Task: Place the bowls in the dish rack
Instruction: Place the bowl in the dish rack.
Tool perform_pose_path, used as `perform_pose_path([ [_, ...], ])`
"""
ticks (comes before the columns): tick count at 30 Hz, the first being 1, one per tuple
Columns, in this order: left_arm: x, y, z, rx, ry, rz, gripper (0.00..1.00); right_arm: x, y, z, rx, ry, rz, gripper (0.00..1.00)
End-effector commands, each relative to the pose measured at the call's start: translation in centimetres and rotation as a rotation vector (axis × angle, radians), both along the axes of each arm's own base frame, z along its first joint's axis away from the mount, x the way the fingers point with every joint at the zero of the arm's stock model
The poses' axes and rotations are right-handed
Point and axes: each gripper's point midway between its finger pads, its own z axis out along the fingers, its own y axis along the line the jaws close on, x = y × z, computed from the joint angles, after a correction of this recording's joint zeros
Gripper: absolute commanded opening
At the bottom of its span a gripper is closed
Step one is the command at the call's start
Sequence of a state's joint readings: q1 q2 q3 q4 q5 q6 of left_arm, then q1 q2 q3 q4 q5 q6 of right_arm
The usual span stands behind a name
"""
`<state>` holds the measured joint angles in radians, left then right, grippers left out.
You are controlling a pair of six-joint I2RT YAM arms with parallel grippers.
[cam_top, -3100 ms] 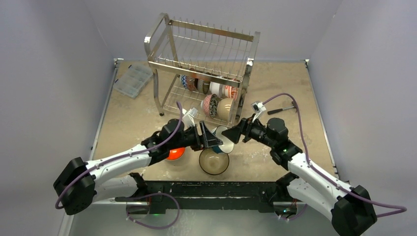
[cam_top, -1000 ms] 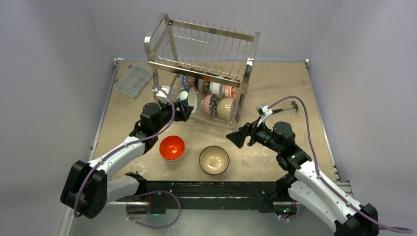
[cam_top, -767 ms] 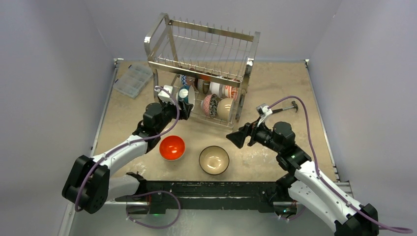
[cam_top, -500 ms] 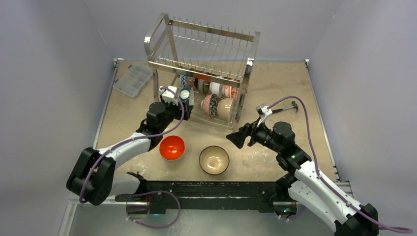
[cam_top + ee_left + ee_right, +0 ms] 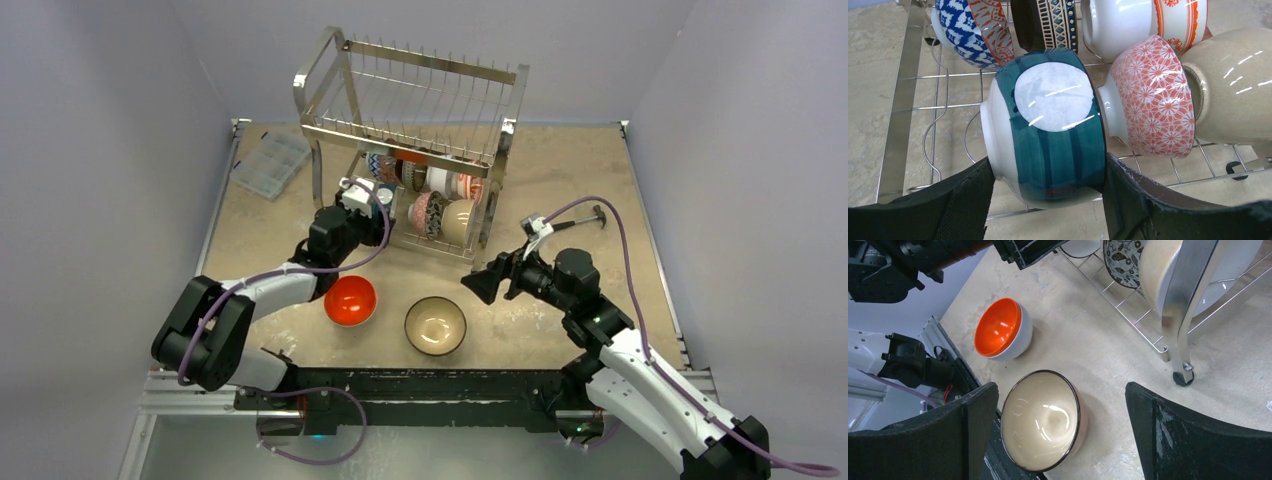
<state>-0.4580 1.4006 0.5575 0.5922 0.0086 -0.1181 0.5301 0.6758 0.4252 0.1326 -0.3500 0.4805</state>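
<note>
We see the left hand clenched on a teal bowl, one black finger at its white foot and the other at its rim; the bowl lies on its side on the lower-tier wires of the dish rack, directly between the fingers. Just past the rim-side finger sits a pink floral bowl, close beside the teal one, with a beige bowl next to it; farther ahead of the hand stand a blue patterned bowl, a dark banded bowl and a white bowl with orange bands.

The right hand hovers above the desk, fingers spread wide and holding nothing; beneath it, between the fingers, a dark-rimmed cream bowl rests upright on the desk; an orange bowl sits upright beyond the finger on the wrist view's left.
</note>
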Motion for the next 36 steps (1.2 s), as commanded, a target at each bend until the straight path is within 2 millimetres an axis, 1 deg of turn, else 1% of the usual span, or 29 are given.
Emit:
perform_pose_path([
  [1, 2.5, -1.3, 6.1, -0.043, -0.214, -0.01, 0.0, -0.1, -0.3, 0.6, 0.004, -0.03, -0.006, 0.99],
  [7, 3.0, -2.2, 5.3, -0.028, -0.198, -0.026, 0.0, -0.1, -0.3, 0.7, -0.004, -0.03, -0.009, 0.99],
  [13, 3.6, -2.6, 4.3, -0.006, -0.177, -0.005, 0.0, 0.1, -0.6, 0.5, -0.01, -0.03, -0.025, 0.99],
  [16, 3.9, -2.3, 3.8, 0.007, -0.167, 0.018, 0.0, 0.0, -0.6, 0.4, -0.009, -0.028, -0.025, 0.99],
  [20, 3.7, -2.6, 3.6, 0.01, -0.162, 0.012, 0.0, 0.0, -0.6, 0.3, -0.011, -0.024, -0.027, 0.99],
  [25, 3.2, -3.9, 3.3, 0.015, -0.16, -0.051, 0.0, 0.2, -0.4, 0.3, -0.015, -0.025, -0.018, 0.99],
  [29, 2.6, -4.5, 3.3, 0.014, -0.153, -0.077, 0.01, 0.2, -0.3, 0.4, -0.009, -0.025, -0.014, 0.99],
  [32, 2.3, -4.5, 3.6, 0.009, -0.158, -0.08, 0.14, 0.2, -0.3, 0.4, -0.006, -0.021, -0.014, 0.99],
  [34, 2.2, -4.2, 4.3, -0.005, -0.172, -0.066, 0.23, 0.2, -0.2, 0.4, -0.008, -0.019, -0.014, 0.99],
  [35, 2.1, -3.9, 4.6, -0.012, -0.178, -0.053, 0.29, 0.3, -0.2, 0.4, -0.01, -0.018, -0.012, 0.99],
  [36, 2.1, -3.7, 5.0, -0.021, -0.183, -0.039, 0.36, 0.2, -0.1, 0.4, -0.011, -0.019, -0.009, 0.99],
])
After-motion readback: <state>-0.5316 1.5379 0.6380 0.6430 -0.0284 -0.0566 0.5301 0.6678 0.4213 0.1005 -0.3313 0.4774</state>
